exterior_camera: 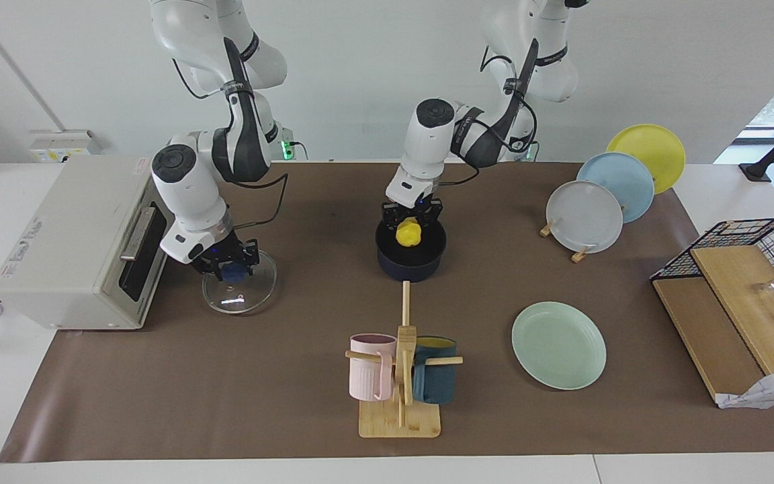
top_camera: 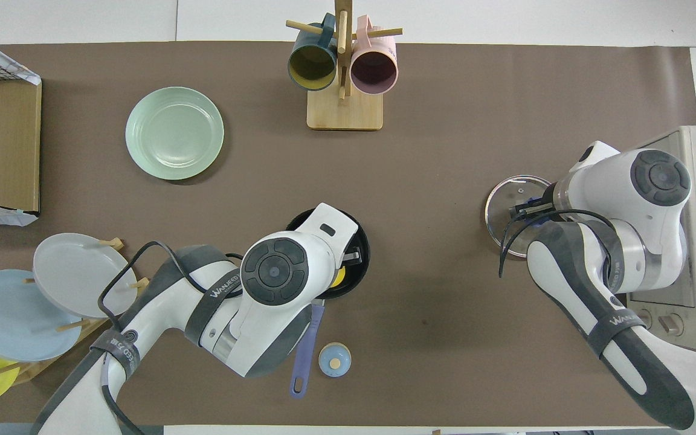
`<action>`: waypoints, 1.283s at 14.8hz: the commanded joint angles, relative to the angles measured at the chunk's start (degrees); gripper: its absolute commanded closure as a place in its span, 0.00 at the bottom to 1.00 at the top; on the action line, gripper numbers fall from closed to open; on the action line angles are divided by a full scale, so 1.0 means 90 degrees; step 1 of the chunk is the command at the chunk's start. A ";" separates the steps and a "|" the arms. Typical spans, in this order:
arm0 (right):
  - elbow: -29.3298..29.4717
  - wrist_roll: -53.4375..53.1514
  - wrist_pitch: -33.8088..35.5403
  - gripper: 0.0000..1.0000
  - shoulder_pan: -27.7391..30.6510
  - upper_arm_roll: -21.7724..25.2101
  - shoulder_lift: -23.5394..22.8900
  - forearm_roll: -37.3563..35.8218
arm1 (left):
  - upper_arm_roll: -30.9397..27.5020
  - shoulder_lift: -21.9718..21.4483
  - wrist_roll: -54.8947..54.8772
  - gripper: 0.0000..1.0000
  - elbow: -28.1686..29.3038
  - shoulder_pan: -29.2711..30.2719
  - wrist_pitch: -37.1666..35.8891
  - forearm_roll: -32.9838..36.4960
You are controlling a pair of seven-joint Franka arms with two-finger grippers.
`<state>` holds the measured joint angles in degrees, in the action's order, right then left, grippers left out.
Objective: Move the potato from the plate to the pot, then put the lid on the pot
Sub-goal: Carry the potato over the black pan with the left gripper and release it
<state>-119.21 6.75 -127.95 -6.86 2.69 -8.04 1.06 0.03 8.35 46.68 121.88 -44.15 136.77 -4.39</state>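
Facing view: left pincer (exterior_camera: 412, 222) grips the potato (exterior_camera: 408, 233) over the pot (exterior_camera: 411, 259); release comes next. Right pincer (exterior_camera: 231, 263) seemingly clamps the lid (exterior_camera: 239, 282) knob, ready to lift. Plate (exterior_camera: 558, 345) bare.

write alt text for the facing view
The left gripper holds the yellow potato just above the dark pot, while the right gripper is down on the blue knob of the glass lid lying beside the toaster oven. The mint-green plate sits empty beside the mug rack.
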 commanded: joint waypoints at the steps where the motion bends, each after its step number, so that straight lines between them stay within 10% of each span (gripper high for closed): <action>1: 0.0539 0.0158 0.0436 1.00 -0.0057 -0.0025 -0.0190 0.0155 | -0.0130 0.0137 0.0018 1.00 0.0091 -0.0153 0.0330 -0.0049; 12: 0.1477 -0.0466 0.1403 1.00 -0.0457 -0.0026 -0.0297 0.0331 | -0.0149 0.0401 -0.0167 0.99 0.0101 -0.0349 0.0370 0.0029; 16: 0.1556 -0.0731 0.1453 1.00 -0.0614 -0.0025 -0.0337 0.0331 | -0.0159 0.0401 -0.0538 0.12 0.0072 -0.0251 0.0301 0.0029; 19: 0.1566 -0.0877 0.1462 1.00 -0.0702 -0.0035 -0.0337 0.0321 | -0.0179 0.0313 -0.0694 0.06 -0.0035 -0.0085 0.0029 0.0029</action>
<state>-106.90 0.02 -116.21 -12.74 2.54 -10.45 3.05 -1.09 12.00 42.26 121.84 -45.43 138.89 -4.30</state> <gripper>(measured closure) 0.339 0.115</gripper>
